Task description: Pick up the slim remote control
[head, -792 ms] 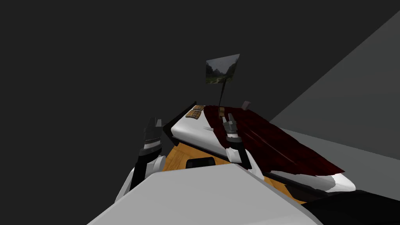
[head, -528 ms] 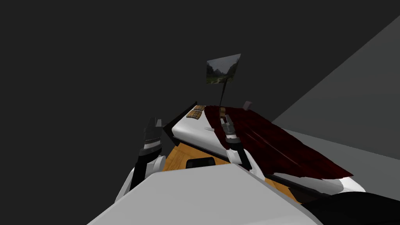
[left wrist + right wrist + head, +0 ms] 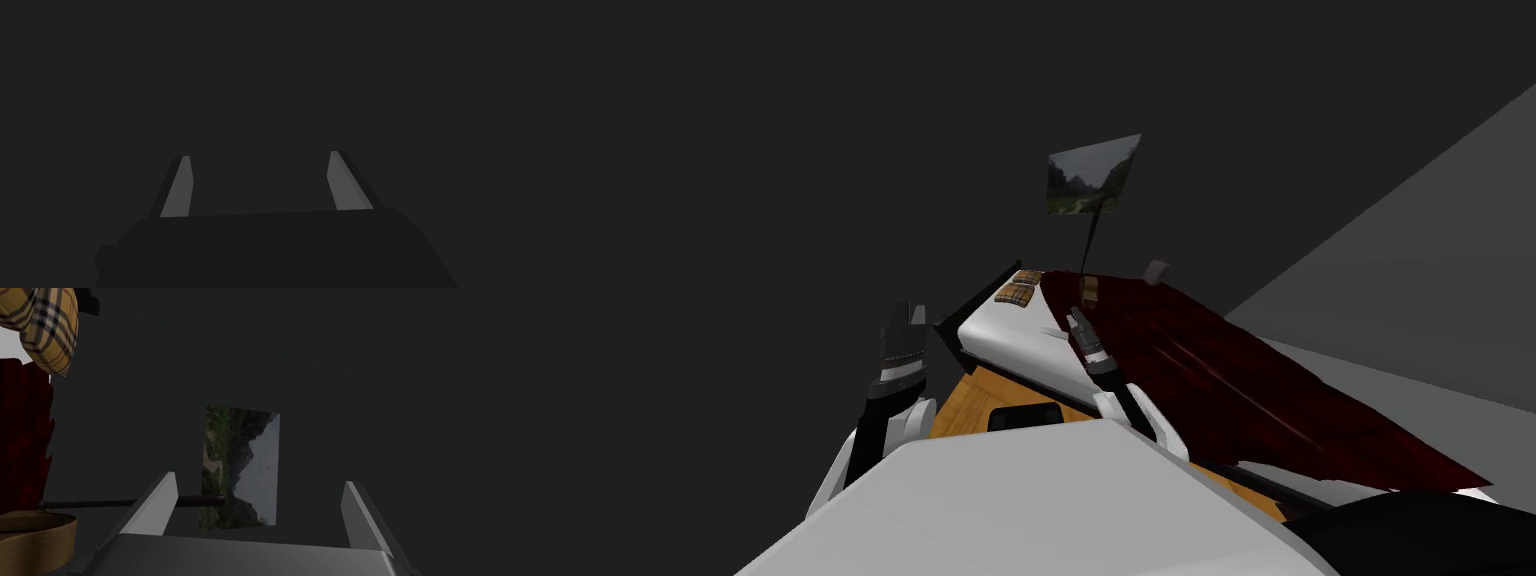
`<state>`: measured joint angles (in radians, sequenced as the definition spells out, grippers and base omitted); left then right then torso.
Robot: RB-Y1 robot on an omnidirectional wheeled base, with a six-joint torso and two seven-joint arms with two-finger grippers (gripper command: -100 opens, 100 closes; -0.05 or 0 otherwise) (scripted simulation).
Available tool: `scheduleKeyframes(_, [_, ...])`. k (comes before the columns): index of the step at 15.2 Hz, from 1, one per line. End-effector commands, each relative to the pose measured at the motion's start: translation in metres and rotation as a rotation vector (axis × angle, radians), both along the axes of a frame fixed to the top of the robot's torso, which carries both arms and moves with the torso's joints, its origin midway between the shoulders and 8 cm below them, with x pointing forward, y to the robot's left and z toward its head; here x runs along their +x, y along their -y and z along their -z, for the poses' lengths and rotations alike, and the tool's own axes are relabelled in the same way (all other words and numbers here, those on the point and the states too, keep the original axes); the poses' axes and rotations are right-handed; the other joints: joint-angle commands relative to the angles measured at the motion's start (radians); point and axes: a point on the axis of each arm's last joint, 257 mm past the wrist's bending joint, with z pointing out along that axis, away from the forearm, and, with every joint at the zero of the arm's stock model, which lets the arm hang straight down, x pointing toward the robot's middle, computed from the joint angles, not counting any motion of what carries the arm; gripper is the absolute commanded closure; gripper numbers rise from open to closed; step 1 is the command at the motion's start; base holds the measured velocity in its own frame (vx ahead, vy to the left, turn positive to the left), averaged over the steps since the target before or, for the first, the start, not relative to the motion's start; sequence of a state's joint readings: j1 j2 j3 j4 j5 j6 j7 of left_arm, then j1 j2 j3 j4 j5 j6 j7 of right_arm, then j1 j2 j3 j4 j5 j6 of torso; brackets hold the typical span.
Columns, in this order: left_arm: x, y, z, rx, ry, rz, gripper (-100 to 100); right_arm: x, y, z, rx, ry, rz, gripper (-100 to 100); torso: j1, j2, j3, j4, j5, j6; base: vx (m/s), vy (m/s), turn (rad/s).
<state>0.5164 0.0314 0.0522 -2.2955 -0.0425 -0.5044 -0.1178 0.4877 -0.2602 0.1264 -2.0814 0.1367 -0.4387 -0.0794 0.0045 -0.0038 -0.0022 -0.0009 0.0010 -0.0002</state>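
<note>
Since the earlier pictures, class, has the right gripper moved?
Yes. The right gripper has swung left across the bed, closer to the plaid pillows.

place: bedroom in a home | bed [image 3: 1012, 335]: white mattress on a dark frame | bedding: dark red blanket [image 3: 1212, 370] spread over most of it, two tan plaid pillows [image 3: 1015, 293] at its head | wall: dark grey, landscape picture [image 3: 1092, 175] hanging beyond the pillows | floor [image 3: 967, 405]: warm wood boards beside the bed

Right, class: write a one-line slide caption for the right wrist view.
Open right gripper faces a landscape picture on a dark wall, plaid pillow and red blanket alongside.
</note>
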Motion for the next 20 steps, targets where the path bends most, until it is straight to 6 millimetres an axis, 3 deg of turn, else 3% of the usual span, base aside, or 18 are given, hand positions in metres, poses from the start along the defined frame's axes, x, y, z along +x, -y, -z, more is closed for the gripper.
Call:
scheduleKeyframes(1, [0.000, 0.000, 0.000, 0.000, 0.000, 0.000, 0, 0.001, -0.008, 0.027, -0.066, -0.052, -0.027, -100, 0.000, 0.000, 0.000, 0.000, 0.000, 0.000, 0.051, 0.067, 0.076])
scheduleKeyframes(2, [0.000, 0.000, 0.000, 0.000, 0.000, 0.000, 0, 0.001, -0.008, 0.028, -0.078, -0.054, -0.032, -100, 0.000, 0.000, 0.000, 0.000, 0.000, 0.000, 0.048, 0.062, 0.057])
scheduleKeyframes(3, [0.000, 0.000, 0.000, 0.000, 0.000, 0.000, 0, -0.001, -0.014, 0.049, -0.127, -0.093, -0.053, -100, 0.000, 0.000, 0.000, 0.000, 0.000, 0.000, 0.061, 0.071, 0.067])
scheduleKeyframes(4, [0.000, 0.000, 0.000, 0.000, 0.000, 0.000, 0, -0.001, -0.014, 0.050, -0.136, -0.094, -0.057, -100, 0.001, -0.001, 0.000, 0.000, 0.000, 0.000, 0.060, 0.068, 0.060])
scheduleKeyframes(5, [0.000, 0.000, 0.000, 0.000, 0.000, 0.000, 0, -0.004, -0.019, 0.073, -0.181, -0.134, -0.076, -100, 0.000, -0.001, 0.000, 0.000, 0.000, 0.000, 0.052, 0.084, 0.087])
scheduleKeyframes(6, [0.000, 0.000, 0.000, 0.000, 0.000, 0.000, 0, -0.005, -0.018, 0.074, -0.198, -0.137, -0.083, -100, 0.001, 0.000, 0.000, 0.000, 0.000, 0.000, 0.054, 0.086, 0.060])
scheduleKeyframes(7, [0.000, 0.000, 0.000, 0.000, 0.000, 0.000, 0, -0.009, -0.024, 0.097, -0.244, -0.176, -0.103, -100, 0.002, 0.000, 0.000, 0.000, 0.000, 0.000, 0.063, 0.084, 0.066])
scheduleKeyframes(9, [0.000, 0.000, 0.000, 0.000, 0.000, 0.000, 0, -0.010, -0.022, 0.100, -0.264, -0.181, -0.111, -100, 0.001, -0.001, -0.001, 0.000, 0.000, 0.000, 0.055, 0.062, 0.052])
scheduleKeyframes(10, [0.000, 0.000, 0.000, 0.000, 0.000, 0.000, 0, -0.017, -0.026, 0.125, -0.320, -0.223, -0.136, -100, 0.000, 0.000, 0.000, 0.000, 0.000, 0.000, 0.049, 0.064, 0.083])
scheduleKeyframes(12, [0.000, 0.000, 0.000, 0.000, 0.000, 0.000, 0, -0.017, -0.024, 0.126, -0.333, -0.226, -0.141, -100, 0.000, 0.000, 0.000, 0.000, 0.000, 0.000, 0.049, 0.055, 0.044])
scheduleKeyframes(13, [0.000, 0.000, 0.000, 0.000, 0.000, 0.000, 0, -0.027, -0.025, 0.153, -0.401, -0.270, -0.170, -100, -0.001, 0.000, 0.000, 0.000, 0.000, 0.000, 0.055, 0.050, 0.058])
scheduleKeyframes(14, [0.000, 0.000, 0.000, 0.000, 0.000, 0.000, 0, -0.027, -0.024, 0.154, -0.405, -0.271, -0.171, -100, -0.001, 0.000, 0.000, 0.000, 0.000, 0.000, 0.058, 0.061, 0.074])
scheduleKeyframes(15, [0.000, 0.000, 0.000, 0.000, 0.000, 0.000, 0, -0.037, -0.026, 0.177, -0.465, -0.307, -0.201, -100, 0.000, 0.000, 0.000, 0.000, 0.000, 0.000, 0.049, 0.082, 0.118])
scheduleKeyframes(16, [0.000, 0.000, 0.000, 0.000, 0.000, 0.000, 0, -0.038, -0.022, 0.182, -0.480, -0.317, -0.204, -100, 0.001, 0.000, 0.000, 0.000, 0.000, 0.000, 0.058, 0.081, 0.089])
scheduleKeyframes(19, [0.000, 0.000, 0.000, 0.000, 0.000, 0.000, 0, -0.065, -0.016, 0.233, -0.619, -0.398, -0.270, -100, 0.003, -0.002, -0.001, 0.000, 0.001, 0.000, 0.090, 0.101, 0.096])
scheduleKeyframes(20, [0.000, 0.000, 0.000, 0.000, 0.000, 0.000, 0, -0.067, -0.010, 0.238, -0.637, -0.409, -0.272, -100, 0.003, -0.002, -0.001, -0.001, 0.001, 0.000, 0.085, 0.089, 0.087])
